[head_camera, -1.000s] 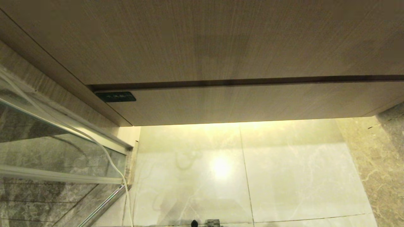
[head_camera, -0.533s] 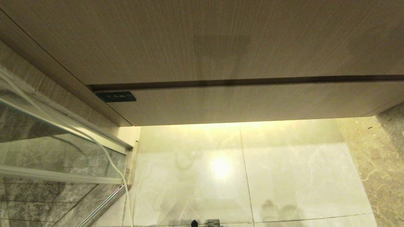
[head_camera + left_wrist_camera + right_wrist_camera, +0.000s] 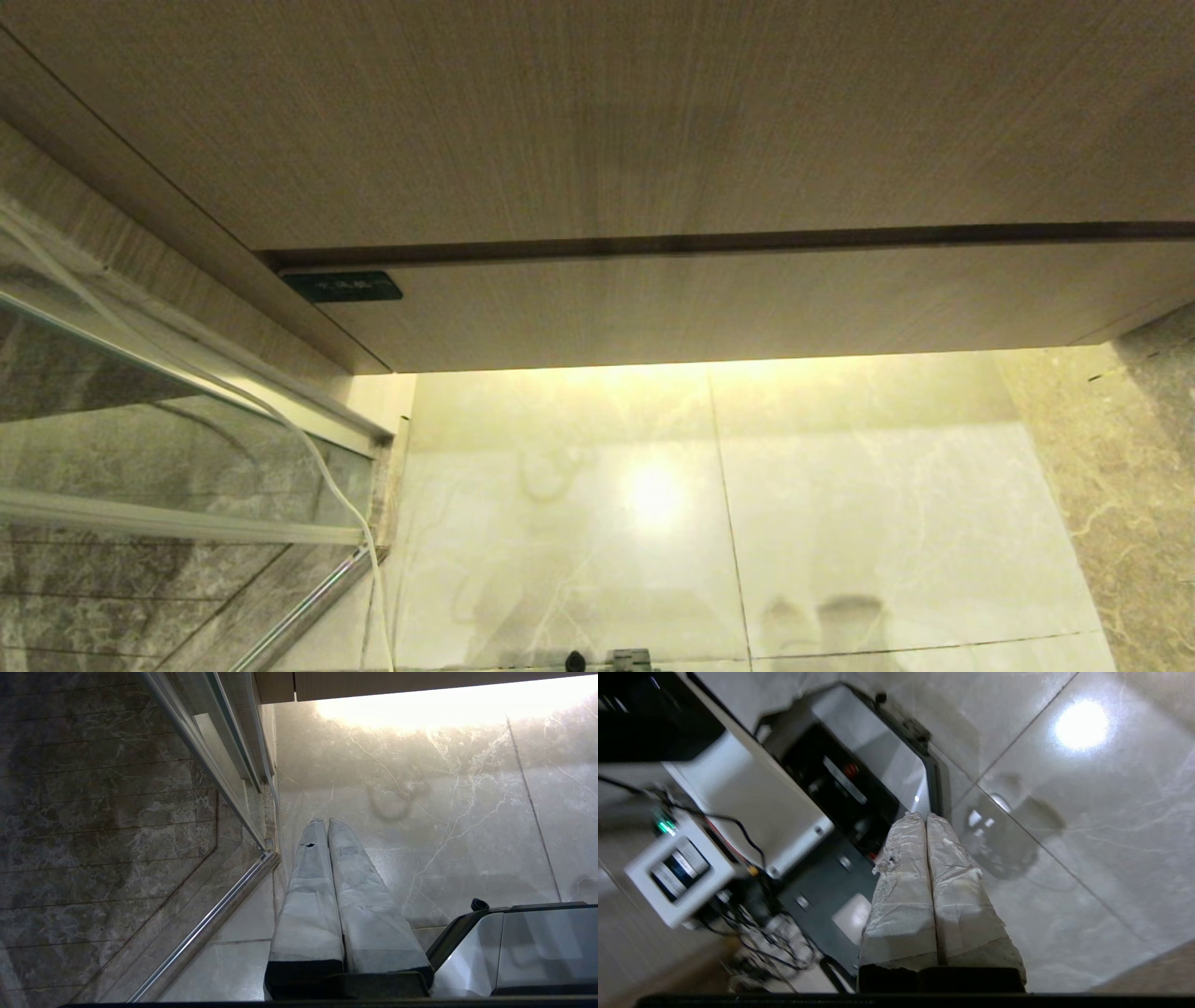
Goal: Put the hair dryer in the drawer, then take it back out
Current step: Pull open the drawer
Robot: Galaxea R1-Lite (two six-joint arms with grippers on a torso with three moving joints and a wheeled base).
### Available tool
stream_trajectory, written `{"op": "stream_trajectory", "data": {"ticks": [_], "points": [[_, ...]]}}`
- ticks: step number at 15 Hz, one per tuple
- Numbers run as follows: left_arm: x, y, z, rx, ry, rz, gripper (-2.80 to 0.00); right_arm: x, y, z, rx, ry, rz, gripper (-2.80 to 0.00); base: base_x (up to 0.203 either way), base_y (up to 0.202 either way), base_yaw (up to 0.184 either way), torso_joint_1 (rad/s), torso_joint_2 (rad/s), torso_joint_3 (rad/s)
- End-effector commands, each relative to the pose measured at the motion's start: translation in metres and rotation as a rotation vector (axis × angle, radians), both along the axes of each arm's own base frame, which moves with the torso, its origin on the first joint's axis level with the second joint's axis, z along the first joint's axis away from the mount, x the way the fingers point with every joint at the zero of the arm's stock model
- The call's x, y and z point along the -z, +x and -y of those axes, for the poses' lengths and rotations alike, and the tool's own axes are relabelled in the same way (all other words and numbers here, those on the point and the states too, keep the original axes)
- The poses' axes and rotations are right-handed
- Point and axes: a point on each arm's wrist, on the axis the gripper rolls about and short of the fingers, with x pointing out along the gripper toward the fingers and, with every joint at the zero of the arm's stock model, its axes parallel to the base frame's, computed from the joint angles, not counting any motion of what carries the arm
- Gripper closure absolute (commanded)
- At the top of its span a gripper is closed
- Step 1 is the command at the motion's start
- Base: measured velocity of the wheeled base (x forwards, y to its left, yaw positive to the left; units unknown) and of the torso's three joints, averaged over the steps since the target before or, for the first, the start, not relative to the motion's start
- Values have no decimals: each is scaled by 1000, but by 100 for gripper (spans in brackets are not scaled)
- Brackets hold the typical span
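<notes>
On the glossy floor tile [image 3: 896, 523] a dark reflection has grown and spread upward and slightly left — the right arm is on the move. The drawer [image 3: 747, 303] sits shut; the hair dryer is nowhere in view. The right gripper [image 3: 926, 817] and left gripper [image 3: 326, 822] both have jaws pressed together, empty. Risk — closed fingers may slip off the handleless front.

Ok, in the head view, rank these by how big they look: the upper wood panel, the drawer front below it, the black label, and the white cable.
1. Upper wood panel, largest.
2. Drawer front, a narrower band beneath it.
3. White cable, long but very thin.
4. Black label, smallest.
The panel runs out of the picture, so its full size is unsure.
</notes>
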Motion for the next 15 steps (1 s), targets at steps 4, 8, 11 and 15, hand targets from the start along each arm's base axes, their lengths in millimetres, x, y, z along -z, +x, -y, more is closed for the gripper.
{"op": "stream_trajectory", "data": {"ticks": [4,8,11,15], "points": [[0,0,0,0,0,-1,0,26,11,0,-195,-225,40,0,0,0,0,0,0,0],[0,0,0,0,0,1,0,28,23,0,-329,-397,165,0,0,0,0,0,0,0],[0,0,0,0,0,1,0,25,44,5,-351,-519,294,0,0,0,0,0,0,0],[0,0,0,0,0,-1,0,31,80,9,-321,-652,588,0,0,0,0,0,0,0]]}}
